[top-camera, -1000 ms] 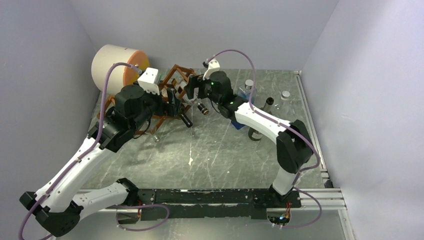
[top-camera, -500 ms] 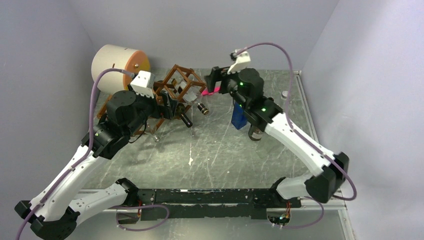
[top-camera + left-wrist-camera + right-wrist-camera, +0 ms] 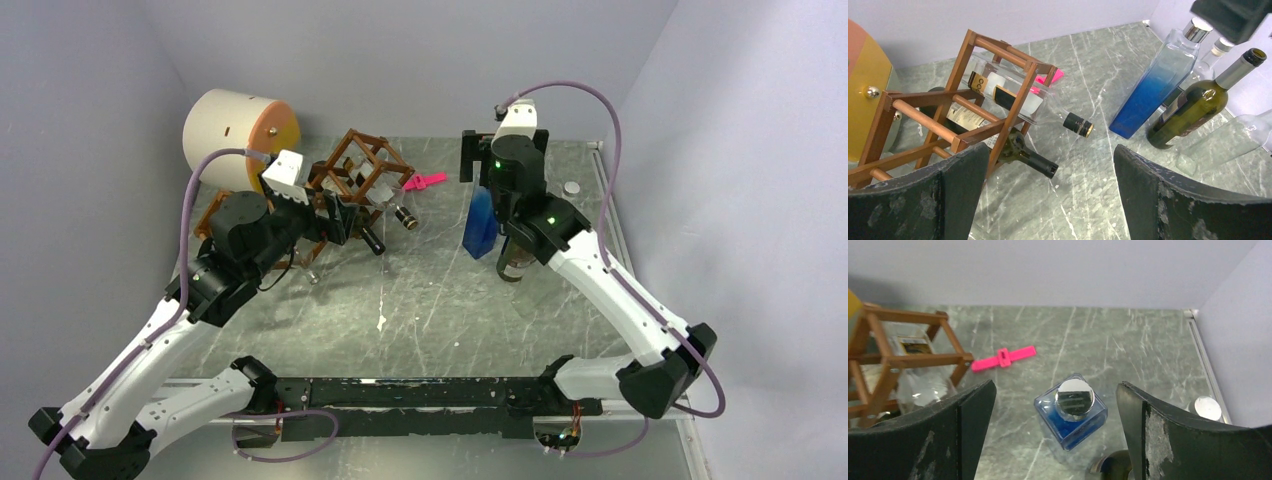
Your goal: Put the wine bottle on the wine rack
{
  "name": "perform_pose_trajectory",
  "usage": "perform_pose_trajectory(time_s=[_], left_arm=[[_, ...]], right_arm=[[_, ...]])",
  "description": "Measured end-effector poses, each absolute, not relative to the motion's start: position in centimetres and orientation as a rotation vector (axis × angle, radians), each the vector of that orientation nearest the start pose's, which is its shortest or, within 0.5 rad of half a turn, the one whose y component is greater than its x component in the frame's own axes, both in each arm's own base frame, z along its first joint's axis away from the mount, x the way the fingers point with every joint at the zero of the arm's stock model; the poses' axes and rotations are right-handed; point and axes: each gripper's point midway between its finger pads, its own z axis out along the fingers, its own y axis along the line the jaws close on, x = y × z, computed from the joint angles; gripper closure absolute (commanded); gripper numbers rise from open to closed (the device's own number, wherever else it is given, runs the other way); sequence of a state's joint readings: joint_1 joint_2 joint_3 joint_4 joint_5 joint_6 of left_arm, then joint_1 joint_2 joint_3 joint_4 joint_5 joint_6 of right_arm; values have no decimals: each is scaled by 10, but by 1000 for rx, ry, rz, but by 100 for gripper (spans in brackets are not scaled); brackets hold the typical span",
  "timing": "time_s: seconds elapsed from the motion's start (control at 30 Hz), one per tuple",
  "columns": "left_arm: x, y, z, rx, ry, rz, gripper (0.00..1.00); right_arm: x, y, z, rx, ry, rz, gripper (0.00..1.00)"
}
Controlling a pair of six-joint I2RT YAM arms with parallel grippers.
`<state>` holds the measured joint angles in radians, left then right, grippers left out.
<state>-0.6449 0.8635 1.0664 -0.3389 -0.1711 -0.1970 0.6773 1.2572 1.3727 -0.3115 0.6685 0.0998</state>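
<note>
The reddish-brown wine rack (image 3: pixel 355 180) stands at the back left; it also shows in the left wrist view (image 3: pixel 973 97) and the right wrist view (image 3: pixel 898 360). A clear bottle (image 3: pixel 1045 112) and a dark bottle (image 3: pixel 1023 155) lie in it, necks sticking out. A green wine bottle (image 3: pixel 1198 107) stands right of it, partly hidden under my right arm (image 3: pixel 513 265). My left gripper (image 3: pixel 338 215) (image 3: pixel 1050 150) is open and empty beside the rack. My right gripper (image 3: pixel 483 165) (image 3: pixel 1055 387) is open and empty above a blue square bottle (image 3: pixel 1073 415).
The blue bottle (image 3: pixel 480 225) stands next to the green one. Clear bottles (image 3: pixel 1243 142) stand at the far right, one cap near the wall (image 3: pixel 571 187). A pink clip (image 3: pixel 425 181) lies just right of the rack. A cream-and-orange drum (image 3: pixel 240 125) sits at the back left.
My right gripper has drawn away from the rack to the right and now hangs over the blue bottle. My left gripper has barely moved and stays by the rack.
</note>
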Motion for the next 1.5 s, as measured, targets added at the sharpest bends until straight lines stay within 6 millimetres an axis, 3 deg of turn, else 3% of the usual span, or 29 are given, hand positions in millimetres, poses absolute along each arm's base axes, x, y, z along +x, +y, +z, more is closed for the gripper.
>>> perform_pose_trajectory(time_s=[0.37, 0.73, 0.87, 1.13, 1.3, 1.5], left_arm=[[267, -177, 348, 275, 1700, -492, 2], [270, -181, 341, 287, 1720, -492, 2], [271, -184, 339, 296, 1728, -496, 2], [271, -186, 337, 304, 1733, -502, 2], [271, -186, 337, 305, 1734, -504, 2], [271, -188, 336, 312, 1737, -510, 2]], right_arm=[[397, 146, 300, -92, 1930, -94, 2], [399, 131, 267, -189, 2020, -13, 3], [392, 136, 264, -277, 2029, 61, 5], [379, 148, 272, -399, 2008, 152, 18], [374, 151, 271, -431, 2016, 180, 7], [369, 151, 266, -473, 2033, 178, 11]])
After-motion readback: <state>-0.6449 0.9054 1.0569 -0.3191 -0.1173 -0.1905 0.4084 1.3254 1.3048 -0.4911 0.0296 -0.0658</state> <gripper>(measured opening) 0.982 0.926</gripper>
